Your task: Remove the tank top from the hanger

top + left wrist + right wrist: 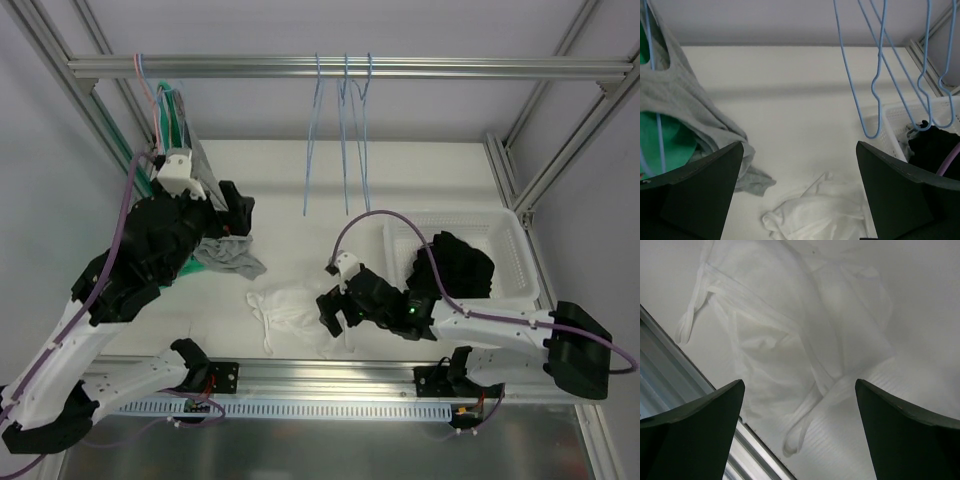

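L claw point(800, 146) spread, gray tank top point(687, 97) beside 1 finger.

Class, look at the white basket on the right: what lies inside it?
The basket holds a heap of black clothing. Anything beneath the heap, and the basket's floor there, is covered.

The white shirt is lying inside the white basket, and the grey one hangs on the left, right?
Not quite. The white shirt lies on the table, left of the white basket, not inside it; that basket holds black clothes. The top external view shows this. The grey one does hang on the left.
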Robot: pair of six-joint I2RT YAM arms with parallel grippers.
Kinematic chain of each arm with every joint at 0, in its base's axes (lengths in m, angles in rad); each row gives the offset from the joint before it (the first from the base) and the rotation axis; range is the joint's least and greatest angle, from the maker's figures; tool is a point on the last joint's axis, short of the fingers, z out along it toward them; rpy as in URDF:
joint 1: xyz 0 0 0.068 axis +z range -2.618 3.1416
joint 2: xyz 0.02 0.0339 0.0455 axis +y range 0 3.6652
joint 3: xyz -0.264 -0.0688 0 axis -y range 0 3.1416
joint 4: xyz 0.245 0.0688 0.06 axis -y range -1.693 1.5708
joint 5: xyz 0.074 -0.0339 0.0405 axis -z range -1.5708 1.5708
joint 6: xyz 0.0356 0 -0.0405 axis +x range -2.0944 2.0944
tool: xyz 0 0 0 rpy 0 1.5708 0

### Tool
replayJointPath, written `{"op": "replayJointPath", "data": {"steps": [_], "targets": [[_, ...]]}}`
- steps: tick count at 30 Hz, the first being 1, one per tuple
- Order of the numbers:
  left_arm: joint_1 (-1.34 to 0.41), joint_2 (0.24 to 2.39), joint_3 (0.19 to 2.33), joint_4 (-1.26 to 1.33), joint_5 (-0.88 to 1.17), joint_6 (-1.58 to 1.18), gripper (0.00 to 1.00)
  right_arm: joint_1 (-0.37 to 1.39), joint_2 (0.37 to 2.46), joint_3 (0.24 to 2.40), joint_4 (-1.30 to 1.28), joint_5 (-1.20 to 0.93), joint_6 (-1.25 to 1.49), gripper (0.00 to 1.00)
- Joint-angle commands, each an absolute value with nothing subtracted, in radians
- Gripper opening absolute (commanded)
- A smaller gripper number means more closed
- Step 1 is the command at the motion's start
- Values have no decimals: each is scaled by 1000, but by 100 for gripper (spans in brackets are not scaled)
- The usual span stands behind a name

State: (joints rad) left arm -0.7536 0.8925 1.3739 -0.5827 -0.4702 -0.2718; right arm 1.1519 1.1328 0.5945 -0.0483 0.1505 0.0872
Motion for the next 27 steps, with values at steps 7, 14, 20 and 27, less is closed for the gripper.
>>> {"op": "replayJointPath", "data": {"steps": [7, 14, 20, 27], "targets": [[-761, 571, 1072, -584, -469, -304, 99, 1247, 1494, 851, 49, 281, -80, 99], [-761, 586, 1014, -652, -374, -299, 99, 1253, 1684, 962, 46, 247, -173, 99], [-761, 620, 973, -663, -365, -336, 99, 1255, 1860, 994, -20, 219, -111, 99], [-761, 563, 962, -666, -387, -341, 99, 1321, 1867, 905, -8, 432, -15, 14]]}}
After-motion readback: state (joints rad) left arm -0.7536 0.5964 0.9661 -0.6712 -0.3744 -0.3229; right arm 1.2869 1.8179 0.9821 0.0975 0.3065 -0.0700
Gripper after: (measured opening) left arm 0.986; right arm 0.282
